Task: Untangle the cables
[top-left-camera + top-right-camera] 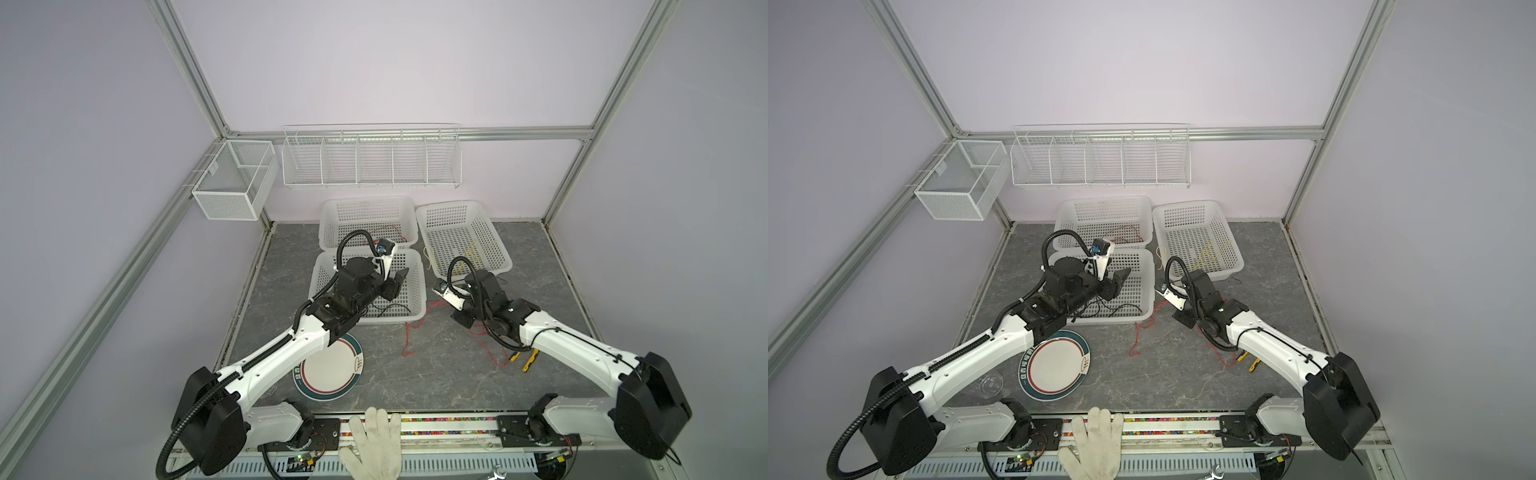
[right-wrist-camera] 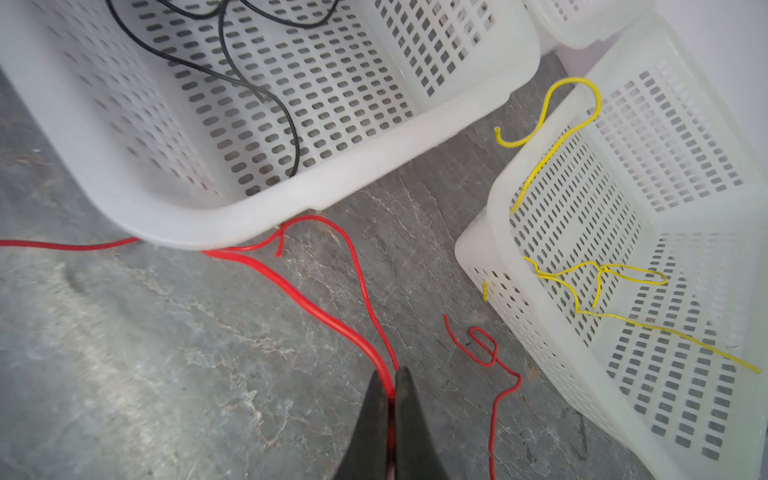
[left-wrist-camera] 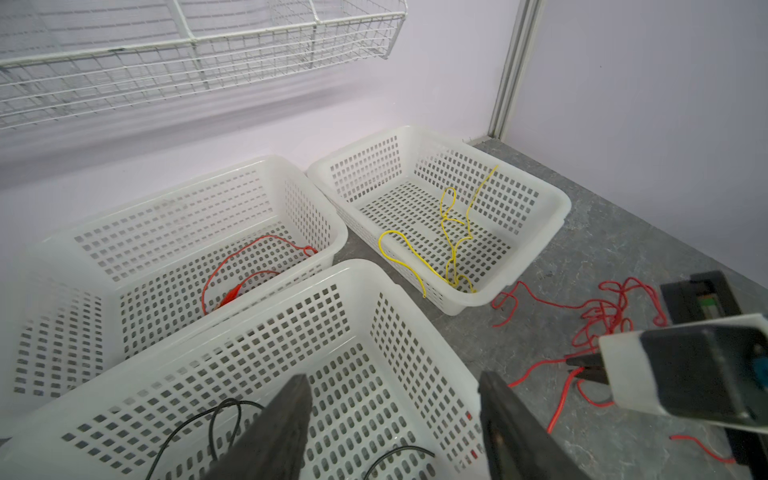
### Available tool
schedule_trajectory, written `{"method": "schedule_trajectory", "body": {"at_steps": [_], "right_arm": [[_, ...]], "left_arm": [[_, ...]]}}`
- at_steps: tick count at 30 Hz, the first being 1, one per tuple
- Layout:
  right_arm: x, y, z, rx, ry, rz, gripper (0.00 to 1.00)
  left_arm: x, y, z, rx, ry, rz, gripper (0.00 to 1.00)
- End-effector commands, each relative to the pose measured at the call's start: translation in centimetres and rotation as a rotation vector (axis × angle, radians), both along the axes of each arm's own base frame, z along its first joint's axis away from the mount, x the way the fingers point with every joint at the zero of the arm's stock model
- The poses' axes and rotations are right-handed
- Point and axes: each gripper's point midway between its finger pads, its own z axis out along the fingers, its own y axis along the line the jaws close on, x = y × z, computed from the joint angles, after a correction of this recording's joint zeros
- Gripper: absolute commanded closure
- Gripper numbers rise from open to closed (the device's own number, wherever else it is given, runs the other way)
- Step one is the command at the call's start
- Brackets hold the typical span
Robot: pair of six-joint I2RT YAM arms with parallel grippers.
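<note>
Left gripper: the left gripper hangs over the near left white plastic basket with holes. Its jaws are apart and hold nothing.
Black cable: the thin black cable lies loose inside that basket, on its own.
Far left basket: the far left white plastic basket has a thin red cable in it.
Red cable on the table: the long thin red cable lies in messy loops on the grey stone-look table. Part of it touches the near left basket's corner.
Right gripper: the right gripper is squeezed tight on that long red cable, held up above the table. More than one red strand seems to go into the jaws.
How to pull: I think slow and gentle, up and away from the basket, so the loops slide open and do not pull into a knot. The free left gripper could pin the other end.
Right basket: the right white plastic basket holds the thin yellow cable. One end hangs over the rim, so keep the red one clear of it.
</note>
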Motion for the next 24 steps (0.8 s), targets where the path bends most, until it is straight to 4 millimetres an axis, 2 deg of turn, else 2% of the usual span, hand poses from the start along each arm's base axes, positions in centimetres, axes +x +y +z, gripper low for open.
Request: {"method": "schedule_trajectory", "body": {"at_steps": [1,3,10,16,19,24], "right_arm": [[-1.9,1.2,3.1,0.065,0.017,0.091,0.94],[-2.5,1.0,3.7,0.068,0.021,0.093,0.94],[-2.2,-0.2,6.3,0.09,-0.068,0.027,0.94],[-2.7,-0.1,7.6,0.125,-0.081,0.037,0.94],[-3.0,0.0,7.9,0.14,-0.079,0.043,0.94],[-3.4,0.2,8.7,0.175,-0.092,0.06,0.94]], "left_arm": [[-1.6,-0.9,-0.1,-0.006,0.001,-0.099,0.35],[-1.6,-1.0,-0.3,-0.005,0.004,-0.101,0.35],[-2.5,-2.0,-0.3,-0.021,0.026,-0.17,0.35],[-5.5,-5.4,0.3,-0.046,0.008,-0.355,0.34],[-7.1,-7.1,-0.5,0.008,0.001,-0.433,0.34],[-8.5,-9.0,-2.1,0.093,0.029,-0.508,0.34]]}}
